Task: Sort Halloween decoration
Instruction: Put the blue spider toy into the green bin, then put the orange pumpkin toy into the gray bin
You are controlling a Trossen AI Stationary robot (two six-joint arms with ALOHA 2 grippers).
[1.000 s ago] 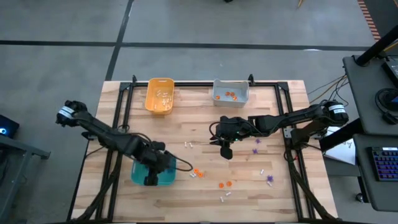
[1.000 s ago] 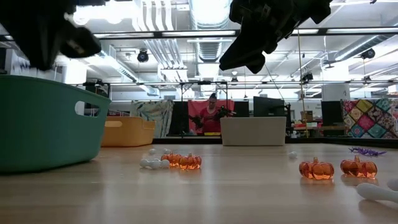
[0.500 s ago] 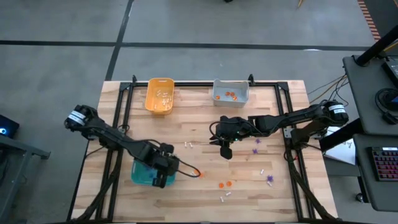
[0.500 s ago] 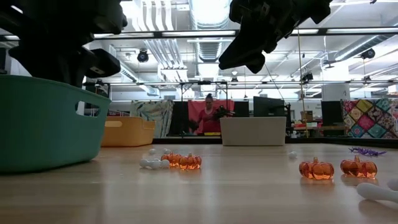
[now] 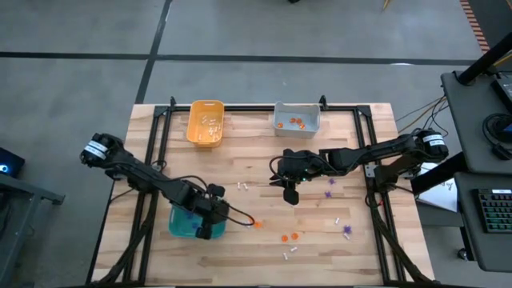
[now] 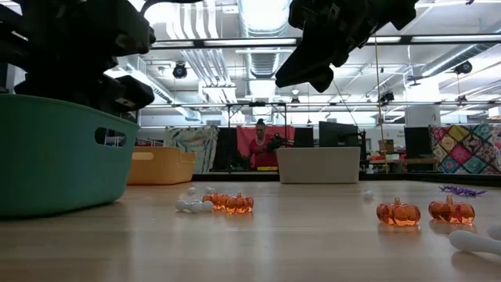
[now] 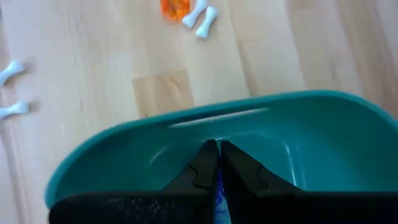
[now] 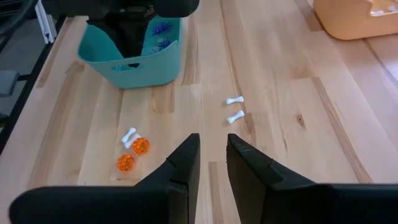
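My left gripper (image 5: 206, 230) hangs over the teal bin (image 5: 182, 224), by its right end, with the fingers (image 7: 217, 146) pointing down into it. They are shut on a purple trinket that shows only as a sliver. More purple spiky ones (image 8: 160, 30) lie in that bin. My right gripper (image 5: 292, 197) hovers above the table's middle, open and empty (image 8: 212, 146). Loose on the wood lie orange pumpkins (image 5: 254, 223) (image 5: 290, 237), white bones (image 5: 242, 186) (image 5: 290, 253) and purple trinkets (image 5: 330, 192) (image 5: 346, 231). My left gripper pinches a purple trinket (image 7: 217, 188) between its two fingers, coming from above and pointing down. Only a thin bluish-purple strip shows in the slit between them. The trinket is clear of the bin's floor (image 7: 267, 162).
An orange-yellow bin (image 5: 205, 122) holding white pieces and a grey bin (image 5: 296, 118) holding orange ones stand at the far edge. A black frame rail (image 5: 370, 168) runs along each side of the table. In the low view a person (image 6: 262, 149) sits far behind the table.
My left arm has lowered its gripper over the teal bin, shifting it slightly toward the table's right. My right arm has kept still, and no trinket on the table has moved.
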